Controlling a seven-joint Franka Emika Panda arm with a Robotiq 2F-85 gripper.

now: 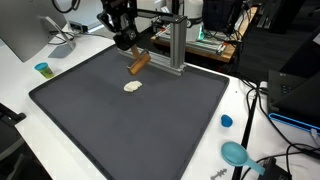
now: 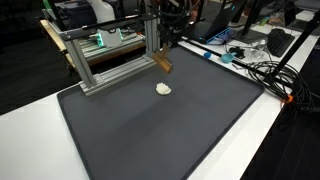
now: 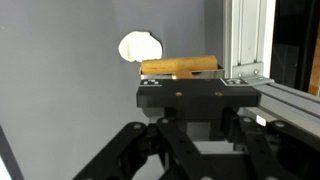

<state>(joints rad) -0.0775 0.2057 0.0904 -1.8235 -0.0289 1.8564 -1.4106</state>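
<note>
Holding a wooden roller (image 1: 139, 62) in my jaws, which are closed on it, seemingly by its handle. The roller hangs about level, crosswise below its handle. In both exterior views I judge it clear of the mat.

Location: close to the table (image 1: 18, 92) edge that carries the aluminium frame (image 1: 176, 45), just beside the frame's lower rail.

Wrist view: the roller (image 3: 180, 67) lies crosswise beyond my black housing. My fingertips are hidden there, so I cannot read how deep the grip is.

Notes on handling, all judgement:
- The grip looks about centred, on the handle, but the roller could still pivot. Travel slowly with no sharp wrist rotation.
- The frame (image 2: 90, 60) is the nearest hazard. Any travel should lead away from that edge toward the middle of the mat, not sideways into the upright.
- A white lump (image 1: 132, 87) lies on the mat a little further from that edge than the roller, apart from it. The hanging roller must pass above or beside the lump, not brush it.
- If the roller is lowered, it would touch about evenly along its length, but could still twist in my grip. Keep it level until contact, and open only once it rests flat.
</note>
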